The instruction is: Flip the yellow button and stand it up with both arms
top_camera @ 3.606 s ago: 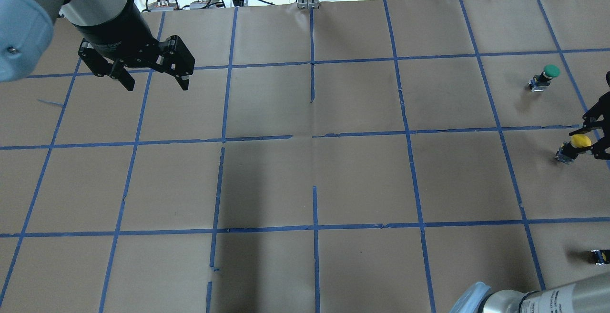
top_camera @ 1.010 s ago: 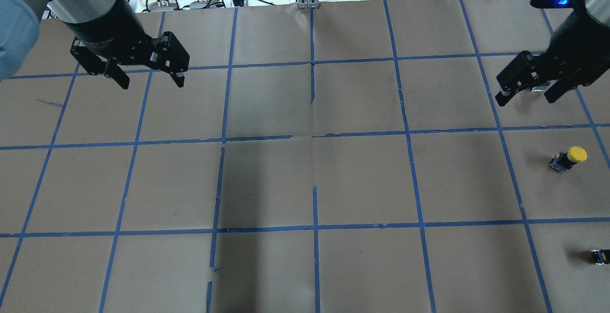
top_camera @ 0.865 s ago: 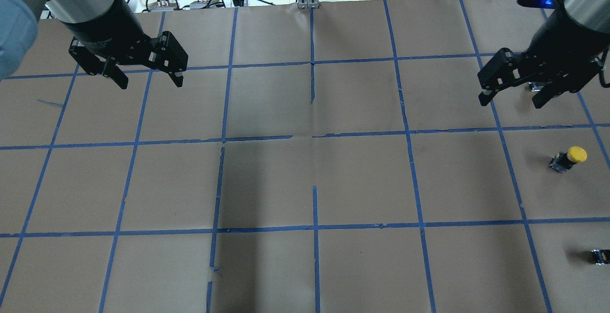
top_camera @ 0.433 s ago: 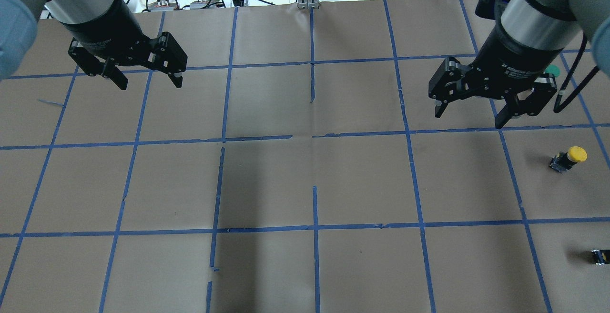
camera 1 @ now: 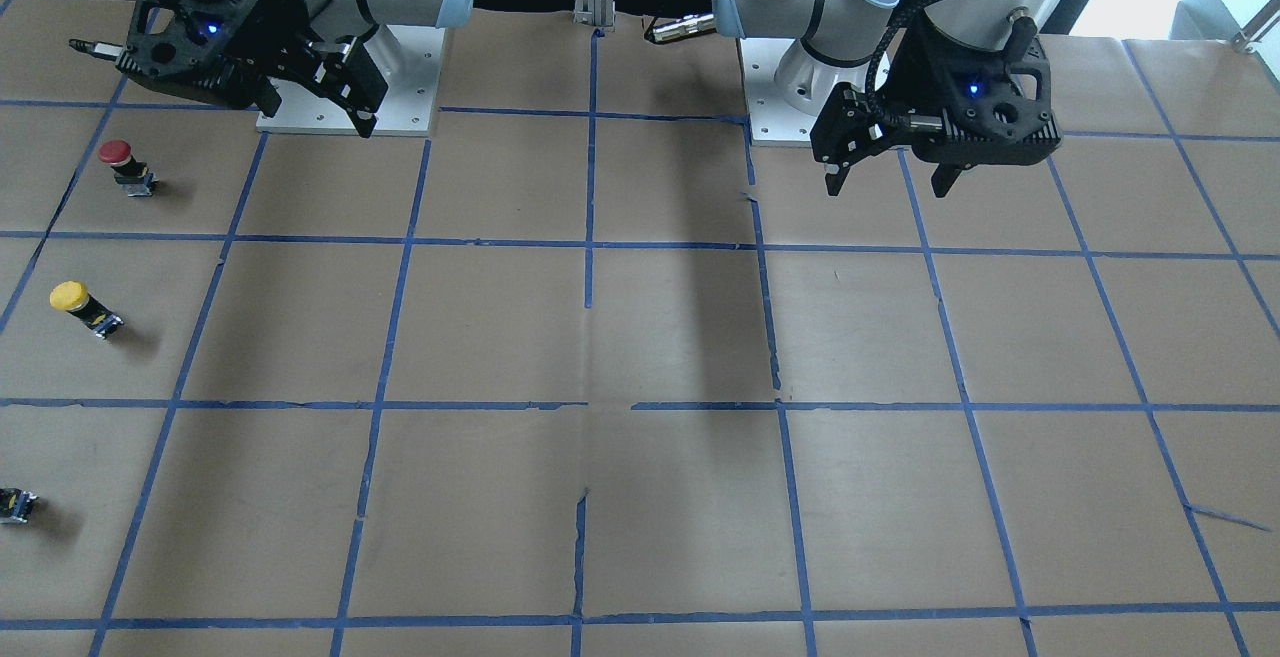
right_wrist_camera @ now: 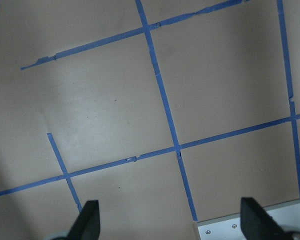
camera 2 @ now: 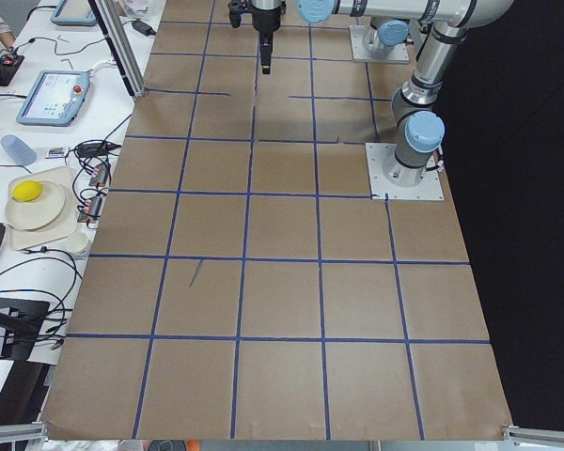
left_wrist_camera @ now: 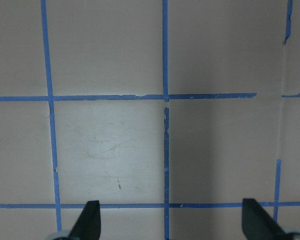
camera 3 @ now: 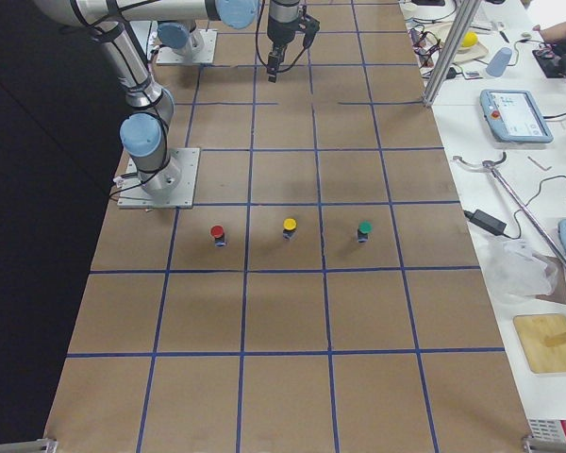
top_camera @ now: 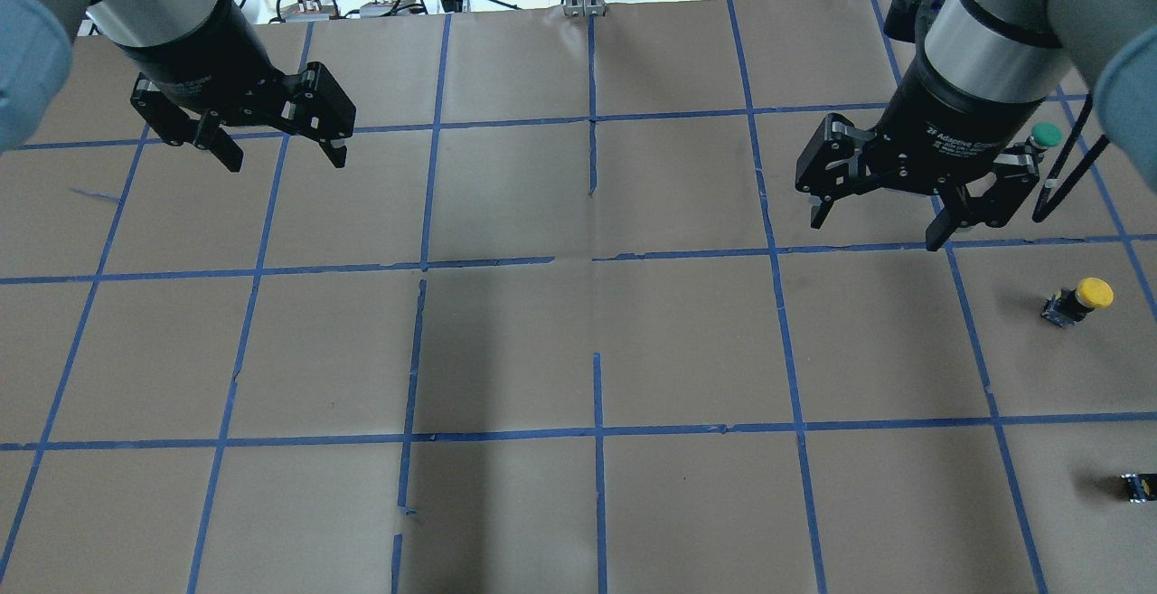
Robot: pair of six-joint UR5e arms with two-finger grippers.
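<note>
Brown paper-covered table [top_camera: 687, 350], blue tape grid [top_camera: 597, 432], white side bench [camera 2: 5, 117], cables [camera 2: 89, 148], perhaps a teach pendant [camera 2: 52, 97]

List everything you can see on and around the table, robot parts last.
table: one, brown paper with a blue tape grid, under everything.
yellow button: one, yellow cap on a dark body, middle of a row of three on the robot's right.
red button: one, red cap, same row, nearest the robot's base.
green button: one, green cap, same row, farthest from the base.
left gripper: one, black, open, above bare table.
right gripper: one, black, open, above the table, holding nothing.
</note>
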